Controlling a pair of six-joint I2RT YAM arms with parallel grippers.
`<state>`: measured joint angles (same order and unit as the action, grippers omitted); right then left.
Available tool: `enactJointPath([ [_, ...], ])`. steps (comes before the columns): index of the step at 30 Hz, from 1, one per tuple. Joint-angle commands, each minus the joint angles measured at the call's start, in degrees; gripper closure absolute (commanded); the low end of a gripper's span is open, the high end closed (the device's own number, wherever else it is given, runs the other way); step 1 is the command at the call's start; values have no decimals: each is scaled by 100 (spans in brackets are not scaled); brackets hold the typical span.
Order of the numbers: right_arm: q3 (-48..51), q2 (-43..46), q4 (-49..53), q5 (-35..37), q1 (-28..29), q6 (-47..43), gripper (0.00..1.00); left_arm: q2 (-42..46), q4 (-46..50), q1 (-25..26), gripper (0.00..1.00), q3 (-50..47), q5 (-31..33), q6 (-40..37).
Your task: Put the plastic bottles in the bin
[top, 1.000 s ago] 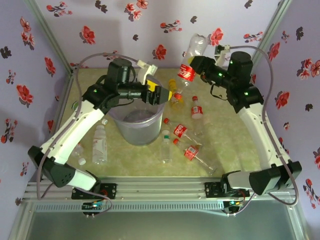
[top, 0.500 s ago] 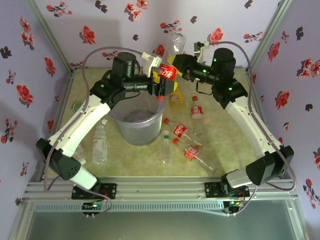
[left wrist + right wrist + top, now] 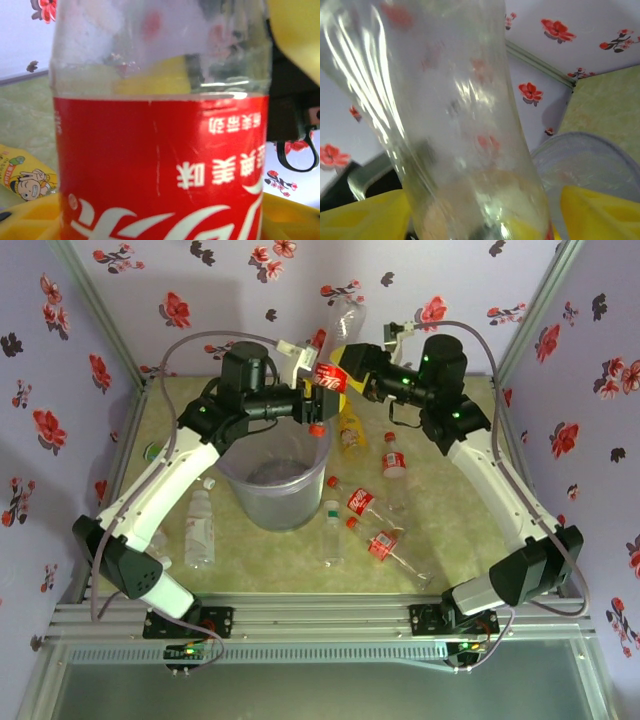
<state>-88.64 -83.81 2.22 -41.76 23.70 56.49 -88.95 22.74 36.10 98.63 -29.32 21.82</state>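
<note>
Held bottle (image 3: 331, 375): a clear, thin-walled plastic cylinder with a glossy red label. It hangs upside down in the air, red cap lowest, above the far rim of the bin.
Label print (image 3: 210, 175): white script on red, reading inverted in the left wrist view.
Right end effector (image 3: 342, 368): its yellow fingers (image 3: 600, 210) are opening around the bottle's clear body to let it go.
Left end effector (image 3: 312, 408): its yellow fingers (image 3: 25, 225) flank the labelled part. I cannot tell whether they press on it.
Bin (image 3: 262, 502): round, tapered, smooth and translucent grey, standing on the desk.
Desk (image 3: 450, 530): a mottled yellow-green surface.
Yellow bottle (image 3: 350, 430): opaque with cartoon print, lying just right of the bin.
Red-labelled bottles (image 3: 360, 502): three lie right of the bin.
Plain clear bottles (image 3: 200, 525): one lies left of the bin and one at its near right.
</note>
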Motion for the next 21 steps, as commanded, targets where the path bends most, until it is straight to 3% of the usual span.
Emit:
enactJointPath([
  [1, -211, 8, 124, -237, 7, -266, 14, 392, -209, -202, 47, 52, 139, -83],
  [6, 34, 179, 297, -121, -336, -432, 8, 802, 244, -504, 48, -259, 449, -232],
  [12, 700, 818, 909, 249, -1104, -889, 8, 979, 1283, -700, 51, -678, 1415, -703],
  [21, 1219, 1279, 2236, 552, -1687, -1934, 7, 1391, 1128, -692, 53, -2008, 1529, -1038],
])
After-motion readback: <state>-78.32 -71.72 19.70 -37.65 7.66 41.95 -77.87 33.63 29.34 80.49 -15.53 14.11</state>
